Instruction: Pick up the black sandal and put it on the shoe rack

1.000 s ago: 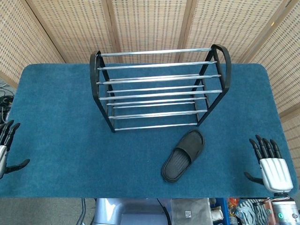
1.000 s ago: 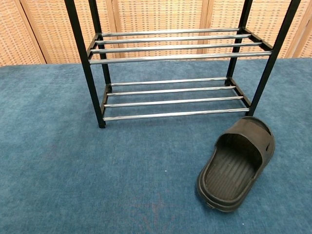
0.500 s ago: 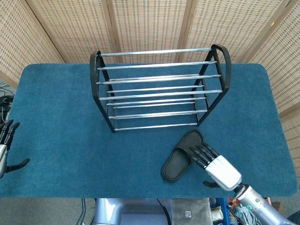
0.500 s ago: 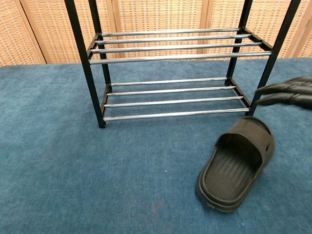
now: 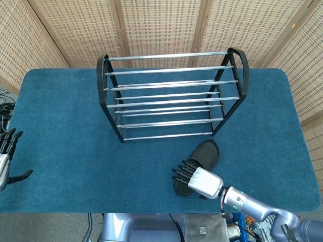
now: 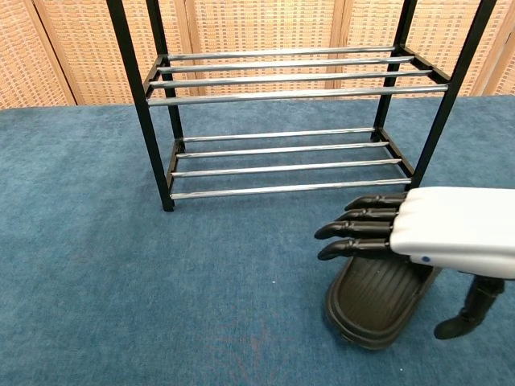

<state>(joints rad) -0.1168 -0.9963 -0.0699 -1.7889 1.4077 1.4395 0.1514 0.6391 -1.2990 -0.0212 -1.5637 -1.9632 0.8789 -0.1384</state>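
The robot's right hand (image 5: pixel 198 179) is hovering over the heel end of the black rubber slide sandal (image 5: pixel 204 155), fingers (image 6: pixel 354 227) stretched out flat and apart, gripping nothing. The sandal is lying on the blue carpeted surface (image 5: pixel 60 126), just in front of the right foot of the black-framed shoe rack with chrome bars (image 5: pixel 169 96).

Risks: with the fingers extended rather than curled, a descent is likely pushing the sandal along the carpet instead of catching it; a shove forward could jam it against the rack's leg.

The palm is covering much of the sandal in both views, so contact is probably absent, though I cannot be sure. The left hand (image 5: pixel 6 159) is resting open at the surface's edge, partly cut off.
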